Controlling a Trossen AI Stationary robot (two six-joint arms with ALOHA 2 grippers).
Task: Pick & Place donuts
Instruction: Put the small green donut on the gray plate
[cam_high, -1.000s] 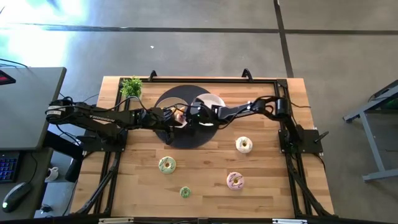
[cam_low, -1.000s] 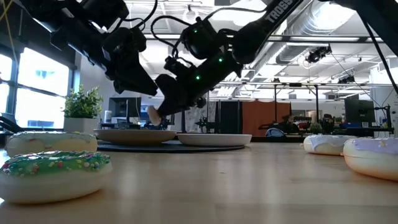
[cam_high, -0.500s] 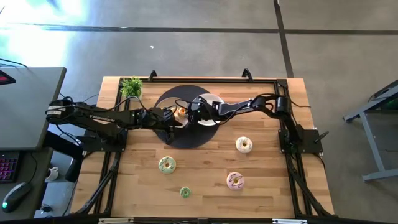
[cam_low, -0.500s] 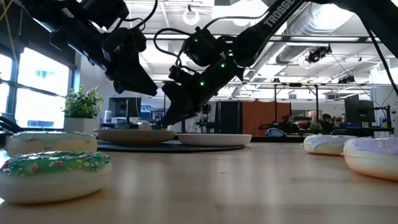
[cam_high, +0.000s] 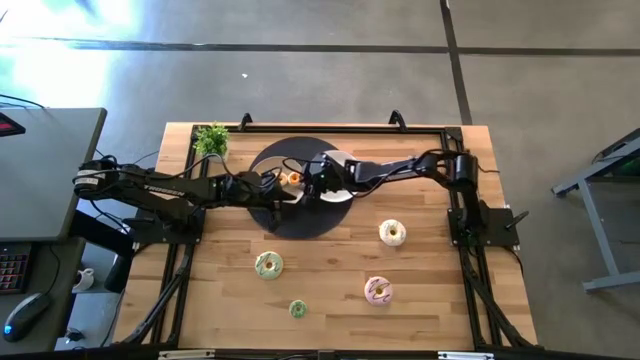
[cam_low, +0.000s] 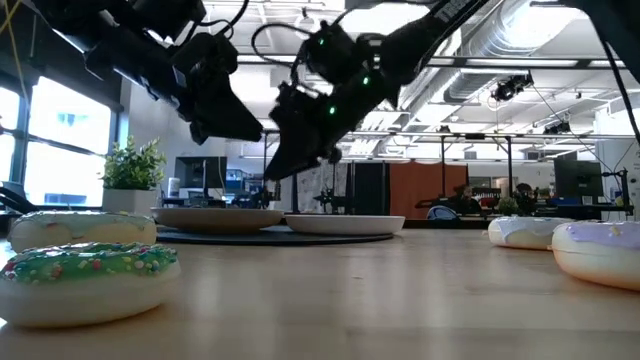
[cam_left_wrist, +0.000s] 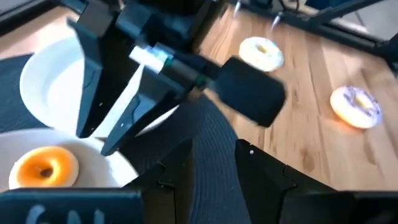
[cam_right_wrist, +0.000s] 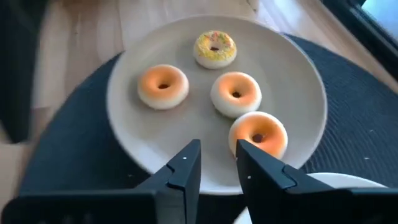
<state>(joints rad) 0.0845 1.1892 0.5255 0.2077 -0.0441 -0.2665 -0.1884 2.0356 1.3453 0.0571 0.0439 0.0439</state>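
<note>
A wooden table (cam_high: 330, 290) carries a dark round mat (cam_high: 290, 225) and several donuts (cam_high: 392, 233).

Both arms (cam_high: 300, 186) crowd plate (cam_right_wrist: 130, 134); front table (cam_high: 330, 270) seems open.

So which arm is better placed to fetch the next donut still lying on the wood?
Probably the right. Its gripper hangs empty above the plate, and the white-iced donut and pink donut lie on its side. The left gripper hovers nearby, with the green-iced donut nearer it.
</note>
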